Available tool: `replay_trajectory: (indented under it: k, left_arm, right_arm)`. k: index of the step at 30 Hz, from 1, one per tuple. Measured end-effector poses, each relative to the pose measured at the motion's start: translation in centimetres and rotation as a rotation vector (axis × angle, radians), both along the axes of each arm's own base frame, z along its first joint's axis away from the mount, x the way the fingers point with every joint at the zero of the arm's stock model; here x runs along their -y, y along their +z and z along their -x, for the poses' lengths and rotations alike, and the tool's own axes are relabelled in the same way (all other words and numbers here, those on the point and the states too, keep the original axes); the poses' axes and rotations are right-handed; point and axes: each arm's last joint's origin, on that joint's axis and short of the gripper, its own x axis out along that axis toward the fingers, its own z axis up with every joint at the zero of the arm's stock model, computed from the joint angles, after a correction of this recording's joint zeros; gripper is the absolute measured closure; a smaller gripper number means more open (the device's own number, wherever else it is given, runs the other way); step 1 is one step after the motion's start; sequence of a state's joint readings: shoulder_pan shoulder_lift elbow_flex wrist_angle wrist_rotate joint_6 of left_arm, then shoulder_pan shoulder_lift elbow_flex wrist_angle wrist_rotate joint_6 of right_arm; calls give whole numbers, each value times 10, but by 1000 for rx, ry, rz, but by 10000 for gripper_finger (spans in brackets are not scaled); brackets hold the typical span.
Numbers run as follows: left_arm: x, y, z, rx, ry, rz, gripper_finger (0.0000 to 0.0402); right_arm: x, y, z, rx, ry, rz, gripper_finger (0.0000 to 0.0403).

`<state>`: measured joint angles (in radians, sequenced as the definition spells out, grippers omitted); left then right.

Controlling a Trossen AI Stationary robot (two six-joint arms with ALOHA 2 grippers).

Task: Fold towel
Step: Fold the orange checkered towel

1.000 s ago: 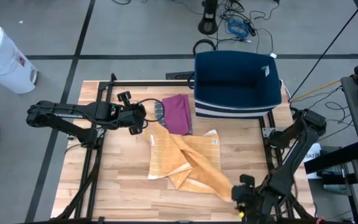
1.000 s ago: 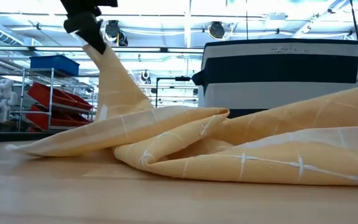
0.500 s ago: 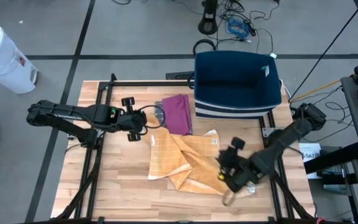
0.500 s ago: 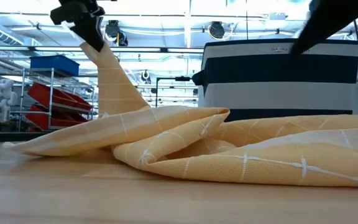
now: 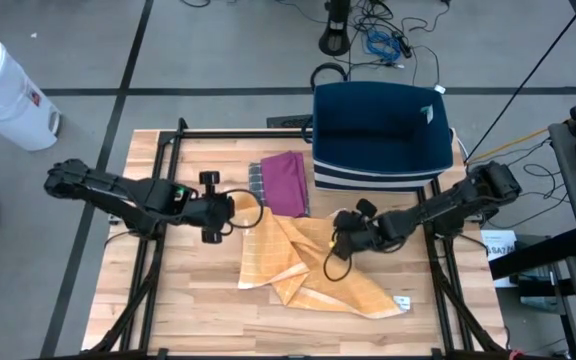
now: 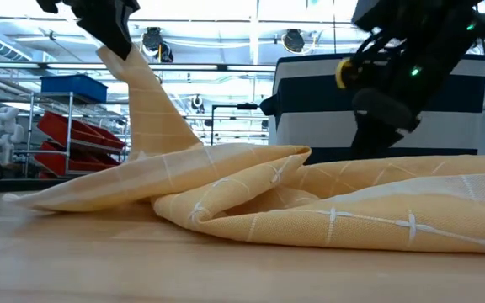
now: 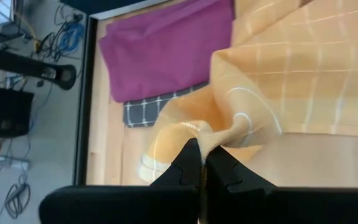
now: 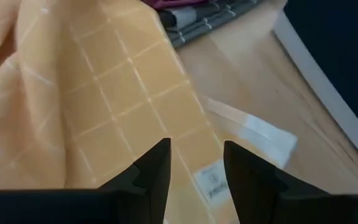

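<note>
The left gripper hung above the table's left-centre, its fingers pressed together on a pinch of the orange towel, holding that corner lifted in a peak. The towel itself lay crumpled across the middle of the wooden table, one flap doubled diagonally over the rest and a tagged corner trailing toward the near right. Beyond it, at the far side, a magenta cloth rested on a checked one, beside a navy bin. The right gripper hovered over the towel's far-right edge, fingers spread and apparently empty, though contact was hard to judge. No clean fold appeared yet; the work seemed barely begun, with flattening and folding left.
</note>
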<state>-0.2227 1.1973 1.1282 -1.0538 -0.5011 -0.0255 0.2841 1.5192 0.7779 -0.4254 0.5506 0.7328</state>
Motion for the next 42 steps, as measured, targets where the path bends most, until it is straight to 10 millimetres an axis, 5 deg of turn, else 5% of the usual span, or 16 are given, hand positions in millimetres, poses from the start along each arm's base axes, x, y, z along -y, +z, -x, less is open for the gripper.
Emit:
replay_trajectory:
  k: [18,25,42]
  left_arm:
    - [23,0,5,23,-56,32,401]
    - [22,0,5,23,-51,34,401]
    - [22,0,5,19,-49,30,401]
  right_arm:
    - [46,-19,8,-117,-74,-93,268]
    - [52,-34,10,-183,-86,-102,271]
    - [61,-32,49,-481,-305,92,336]
